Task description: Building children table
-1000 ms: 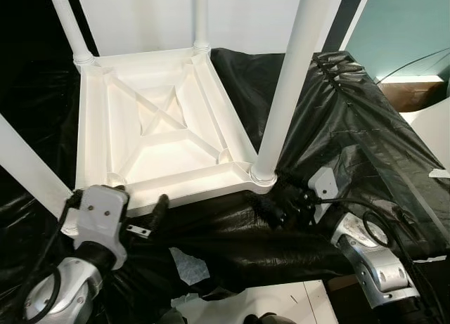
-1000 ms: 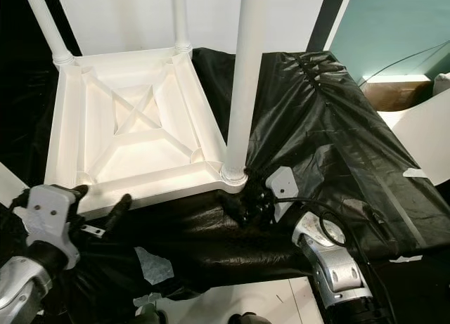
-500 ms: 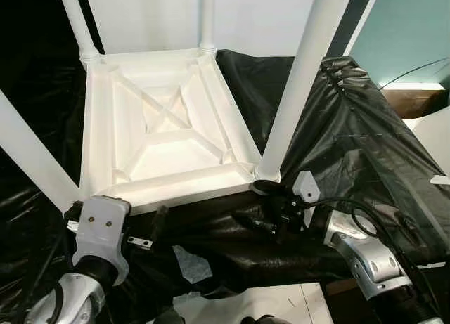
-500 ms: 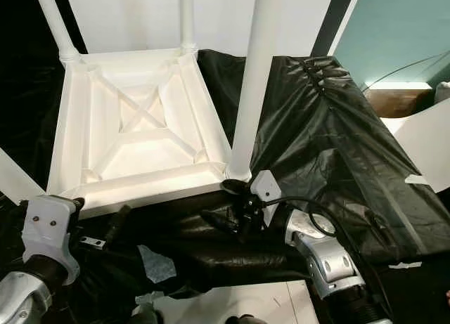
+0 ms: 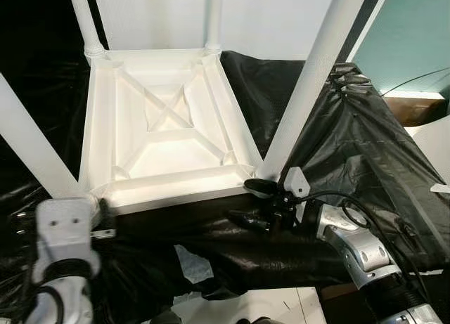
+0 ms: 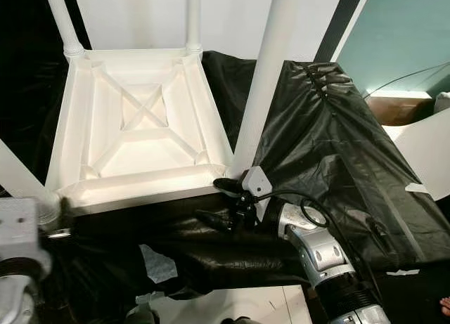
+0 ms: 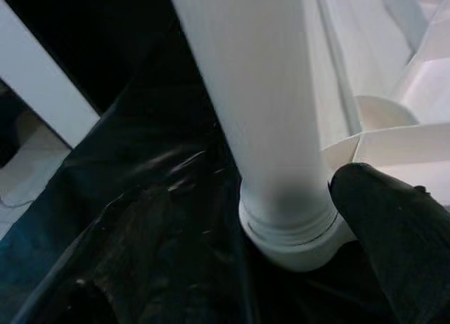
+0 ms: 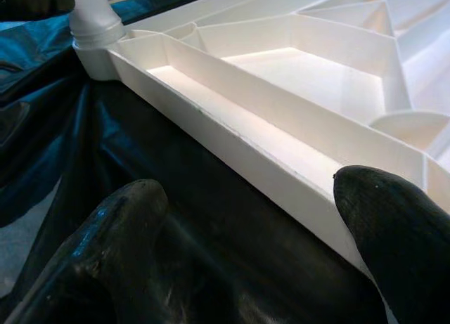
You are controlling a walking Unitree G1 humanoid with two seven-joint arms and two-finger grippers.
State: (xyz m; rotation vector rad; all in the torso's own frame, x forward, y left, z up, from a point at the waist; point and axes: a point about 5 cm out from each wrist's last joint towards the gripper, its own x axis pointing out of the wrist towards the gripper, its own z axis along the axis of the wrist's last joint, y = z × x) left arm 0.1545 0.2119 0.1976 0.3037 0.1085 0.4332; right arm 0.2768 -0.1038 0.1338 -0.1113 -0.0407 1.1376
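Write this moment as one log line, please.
table: upside down | left end effector: near-left leg | right end effector: open, near-right corner

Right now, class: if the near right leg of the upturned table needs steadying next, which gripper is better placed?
Probably the right gripper: open, beside the base of the near right leg. The left gripper is across the table, at the near left leg.

Head views: sharp, bright overhead light bleaching the white table [image 5: 165, 138]; soft sheen on black plastic sheet [image 5: 365, 148]. Wrist views: dimmer, near fingers [image 8: 394, 225] blurred.
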